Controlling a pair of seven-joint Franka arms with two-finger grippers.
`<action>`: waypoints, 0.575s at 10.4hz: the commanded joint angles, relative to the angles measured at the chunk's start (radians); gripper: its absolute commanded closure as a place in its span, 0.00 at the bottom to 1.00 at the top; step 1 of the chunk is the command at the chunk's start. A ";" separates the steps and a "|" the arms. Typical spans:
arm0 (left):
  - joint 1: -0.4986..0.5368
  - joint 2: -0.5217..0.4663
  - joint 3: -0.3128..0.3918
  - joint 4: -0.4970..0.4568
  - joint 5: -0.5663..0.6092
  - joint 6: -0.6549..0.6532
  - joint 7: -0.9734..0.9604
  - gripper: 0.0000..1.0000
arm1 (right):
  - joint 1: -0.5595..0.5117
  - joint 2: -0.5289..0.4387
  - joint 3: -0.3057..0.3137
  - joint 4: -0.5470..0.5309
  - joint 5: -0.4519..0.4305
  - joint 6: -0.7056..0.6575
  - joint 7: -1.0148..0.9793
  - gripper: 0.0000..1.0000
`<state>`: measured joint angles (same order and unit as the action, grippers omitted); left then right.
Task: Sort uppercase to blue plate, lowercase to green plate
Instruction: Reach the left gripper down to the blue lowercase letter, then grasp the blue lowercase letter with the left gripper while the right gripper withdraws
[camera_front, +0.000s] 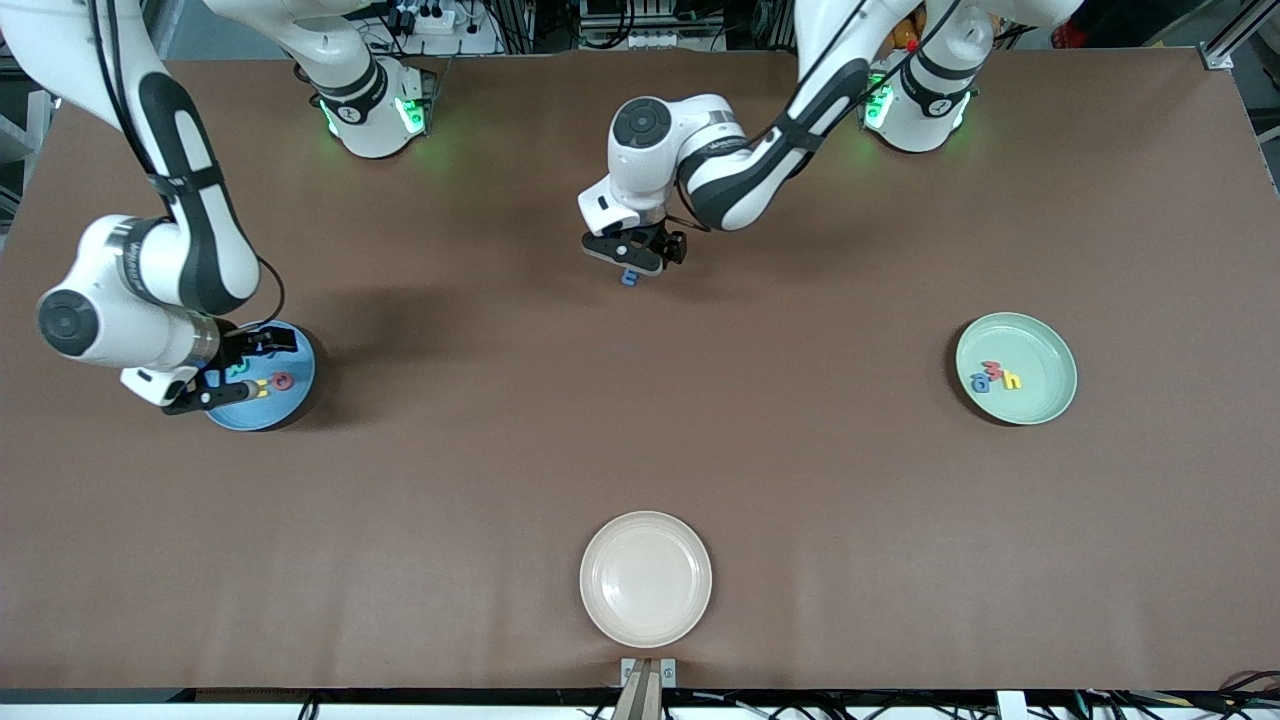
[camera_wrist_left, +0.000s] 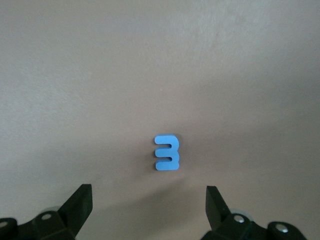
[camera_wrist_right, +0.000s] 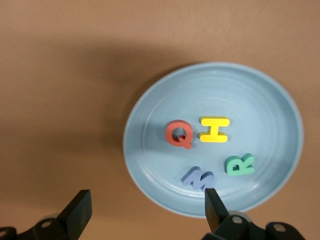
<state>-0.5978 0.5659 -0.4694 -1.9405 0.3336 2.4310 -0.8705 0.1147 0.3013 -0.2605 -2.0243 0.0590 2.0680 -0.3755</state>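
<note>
The blue plate (camera_front: 272, 412) lies at the right arm's end of the table. It holds the uppercase letters: red Q (camera_wrist_right: 178, 134), yellow H (camera_wrist_right: 215, 130), green R (camera_wrist_right: 239, 164) and blue W (camera_wrist_right: 198, 177), which lies tilted near the rim. My right gripper (camera_wrist_right: 147, 196) hangs open and empty over that plate's edge (camera_front: 232, 378). The green plate (camera_front: 1030, 345) at the left arm's end holds three lowercase letters (camera_front: 996, 377). A blue lowercase m (camera_wrist_left: 167, 152) lies flat on the bare table (camera_front: 629, 279). My left gripper (camera_wrist_left: 148, 192) is open just above it (camera_front: 635, 255), not touching.
A cream-white plate (camera_front: 646, 578) sits near the front edge at the table's middle, with nothing in it. The brown table top (camera_front: 800, 480) stretches bare between the plates.
</note>
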 joint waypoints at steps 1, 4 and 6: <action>-0.025 0.029 0.026 0.026 0.038 0.013 -0.028 0.00 | 0.031 -0.034 -0.052 0.151 0.012 -0.168 0.013 0.00; -0.077 0.104 0.072 0.112 0.036 0.014 -0.033 0.00 | 0.046 -0.100 -0.069 0.291 0.004 -0.302 0.047 0.00; -0.091 0.109 0.087 0.120 0.036 0.013 -0.068 0.01 | 0.048 -0.169 -0.065 0.331 0.004 -0.368 0.049 0.00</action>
<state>-0.6632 0.6507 -0.3991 -1.8547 0.3364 2.4368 -0.8832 0.1521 0.1901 -0.3189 -1.7076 0.0590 1.7446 -0.3451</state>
